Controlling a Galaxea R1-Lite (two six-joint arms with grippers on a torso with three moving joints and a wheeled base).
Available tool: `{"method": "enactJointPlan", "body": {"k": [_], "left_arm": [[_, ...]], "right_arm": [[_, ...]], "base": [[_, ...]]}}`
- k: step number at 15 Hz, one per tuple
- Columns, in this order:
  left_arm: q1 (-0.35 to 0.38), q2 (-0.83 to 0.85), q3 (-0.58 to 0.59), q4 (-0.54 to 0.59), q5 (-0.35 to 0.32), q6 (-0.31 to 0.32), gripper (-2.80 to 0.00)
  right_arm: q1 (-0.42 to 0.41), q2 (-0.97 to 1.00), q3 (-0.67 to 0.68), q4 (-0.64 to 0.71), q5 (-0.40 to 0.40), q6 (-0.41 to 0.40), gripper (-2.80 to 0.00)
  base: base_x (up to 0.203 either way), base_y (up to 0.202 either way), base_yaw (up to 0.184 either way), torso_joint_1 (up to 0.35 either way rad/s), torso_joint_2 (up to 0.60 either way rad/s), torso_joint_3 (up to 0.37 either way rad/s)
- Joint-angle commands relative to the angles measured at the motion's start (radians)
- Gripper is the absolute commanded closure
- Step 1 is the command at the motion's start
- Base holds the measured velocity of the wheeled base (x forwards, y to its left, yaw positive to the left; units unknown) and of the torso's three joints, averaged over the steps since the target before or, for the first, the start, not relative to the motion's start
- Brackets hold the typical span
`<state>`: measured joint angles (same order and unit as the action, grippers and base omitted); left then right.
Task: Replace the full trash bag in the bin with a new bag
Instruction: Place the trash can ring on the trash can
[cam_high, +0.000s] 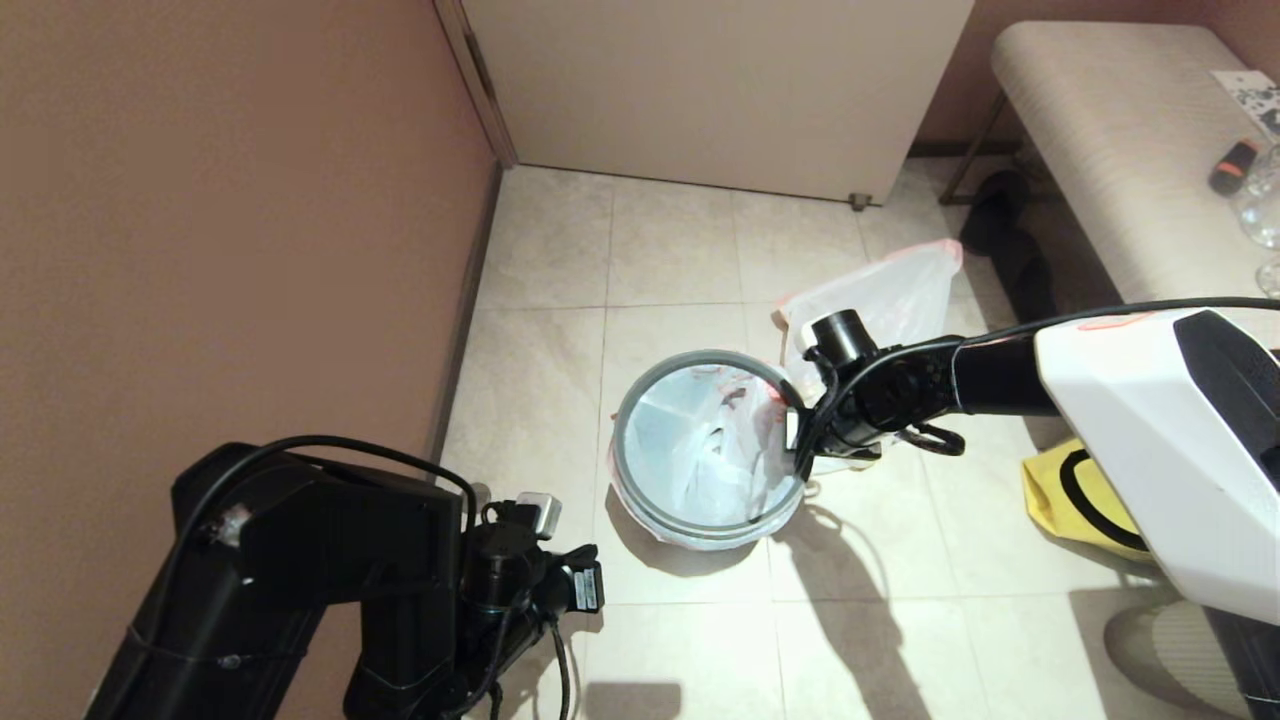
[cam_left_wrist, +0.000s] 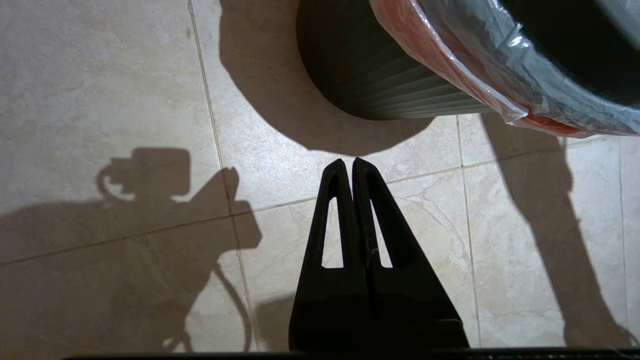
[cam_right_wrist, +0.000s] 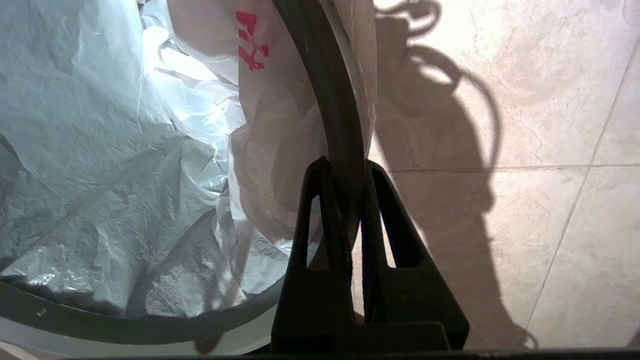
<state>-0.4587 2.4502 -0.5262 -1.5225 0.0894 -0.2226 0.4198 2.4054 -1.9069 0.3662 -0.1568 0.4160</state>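
The tiled floor (cam_high: 690, 250) fills the middle of the head view, with a pale door (cam_high: 720, 90) at the top and a padded bench (cam_high: 1120, 150) at the upper right. The bin (cam_high: 708, 448) stands at the centre of that view. The new bag (cam_high: 700, 440) lines it, its red top edge folded outward over the wall, and the grey hoop rim (cam_high: 625, 420) sits on top of the fold, apparently to clamp the liner in place. The full trash bag (cam_high: 880, 300) stands on the floor just beyond the bin, toward the upper right of centre, which suggests that removal is complete and only seating of the liner remains. A yellow bag (cam_high: 1060, 495) lies on the floor at the right, partly under the right arm. The right hand (cam_high: 800, 440) is at the bin's right edge; its fingers are pinched on the hoop rim, one inside the bin and one outside, a grip suited to pressing or adjusting the hoop over the liner. The left hand (cam_left_wrist: 348, 167) is parked low at the lower left of the head view, near the bin but apart from it, its fingers pressed together on nothing. The head view does not show the grip itself; the right wrist view does, along with the red characters (cam_right_wrist: 251, 40) printed on the liner. Only the left wrist view shows the bin's ribbed black outer wall (cam_left_wrist: 380, 80) and the red edge hanging below the hoop.
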Motion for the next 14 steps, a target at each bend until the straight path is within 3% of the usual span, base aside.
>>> {"method": "enactJointPlan", "body": {"k": [1, 8, 10, 14], "left_arm": [[0.0, 0.001, 0.0, -0.048, 0.001, -0.001, 0.0], [0.0, 0.0, 0.0, -0.048, 0.002, -0.001, 0.0], [0.0, -0.004, 0.002, -0.048, 0.001, -0.001, 0.0], [0.0, -0.002, 0.0, -0.048, 0.001, -0.001, 0.0]], "right_arm": [[0.001, 0.039, -0.005, 0.002, -0.001, 0.001, 0.0], [0.01, 0.041, -0.014, -0.028, -0.003, -0.003, 0.0], [0.01, 0.037, -0.014, -0.03, -0.003, -0.003, -2.8], [0.026, -0.03, 0.0, -0.019, -0.025, -0.003, -2.8]], "base": [[0.0, 0.0, 0.0, 0.0, 0.0, 0.0], [0.0, 0.0, 0.0, 0.0, 0.0, 0.0], [0.0, 0.0, 0.0, 0.0, 0.0, 0.0], [0.0, 0.0, 0.0, 0.0, 0.0, 0.0]]}}
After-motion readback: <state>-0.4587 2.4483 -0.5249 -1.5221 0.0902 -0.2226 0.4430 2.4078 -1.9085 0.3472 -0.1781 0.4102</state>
